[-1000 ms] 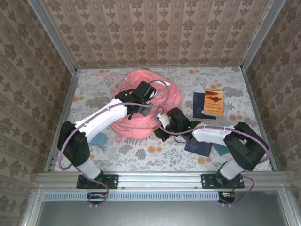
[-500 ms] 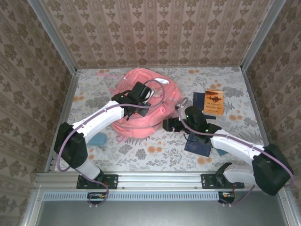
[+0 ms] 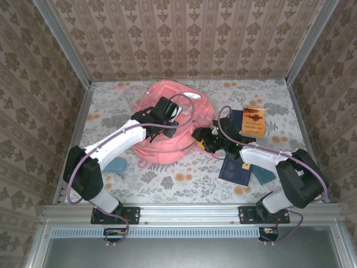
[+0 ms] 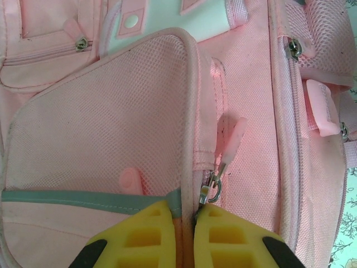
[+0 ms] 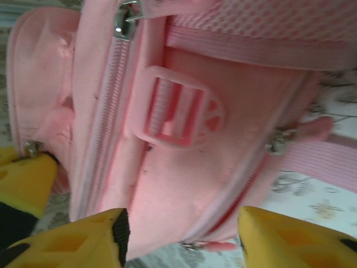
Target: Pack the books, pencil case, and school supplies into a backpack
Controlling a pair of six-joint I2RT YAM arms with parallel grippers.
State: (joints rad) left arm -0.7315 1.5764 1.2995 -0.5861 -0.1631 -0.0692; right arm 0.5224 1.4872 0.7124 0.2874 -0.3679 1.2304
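The pink backpack (image 3: 177,120) lies at the middle back of the table. My left gripper (image 3: 167,120) rests on top of it. In the left wrist view the gripper (image 4: 187,226) is shut on the piped edge of the backpack's (image 4: 111,111) mesh pocket, right beside a zipper slider (image 4: 209,192). My right gripper (image 3: 202,139) is at the backpack's right side. It (image 5: 181,240) is open, its yellow fingers (image 5: 83,240) apart in front of the backpack's (image 5: 184,178) side panel. One navy book (image 3: 235,125) lies under the orange booklet (image 3: 254,120). Another navy book (image 3: 235,172) lies nearer. The pencil case is out of view.
A teal item (image 3: 264,176) lies right of the near navy book, partly under my right arm. Another teal item (image 3: 117,164) lies by my left arm's base. Patterned walls close in the table on three sides.
My right gripper has opened and moved from the backpack's near edge to its right side. The backpack and the left gripper have hardly moved.
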